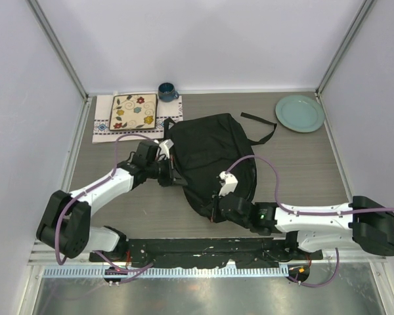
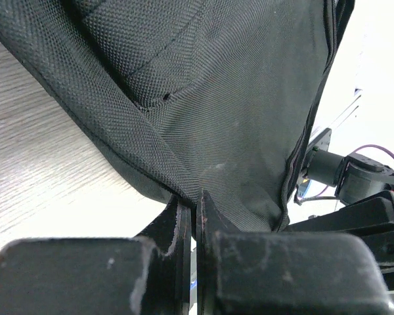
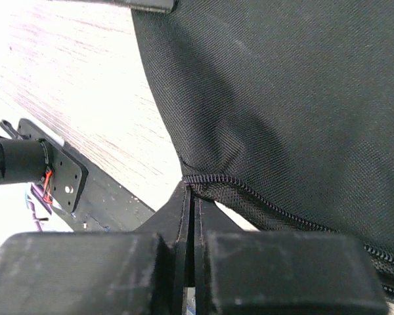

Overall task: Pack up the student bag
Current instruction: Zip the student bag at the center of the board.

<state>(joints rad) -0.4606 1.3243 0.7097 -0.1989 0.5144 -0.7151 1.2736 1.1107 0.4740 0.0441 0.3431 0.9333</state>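
1. Left gripper [image 2: 196,197]: jaws together, clamped on a fold of the student bag [image 1: 210,157] along its left edge seam. The fabric runs straight in between the fingers.
2. Right gripper [image 3: 189,190]: jaws also together, nipping the bag's near edge right where the zipper [image 3: 269,200] line ends.
3. Bag lies mid-table [image 1: 302,164], pinned between the two grippers, left arm on its left side and right arm on its near side.
4. One black strap [image 1: 259,129] trails off the bag's far-right corner toward the green plate [image 1: 300,113], ending short of it.
5. Bag contents: interior not visible in any view. Both wrist views show only outer weave, so I can't tell what it holds or whether the zipper is undone.
6. Blue mug [image 1: 166,90] sits at the far edge, just beside the square floral plate [image 1: 133,111]. Its inside is too small to read.
7. Floral plate rests on a patterned cloth [image 1: 104,123], far left, close to the bag's far-left corner.
8. Green plate is in the far-right corner, well apart from the bag body.
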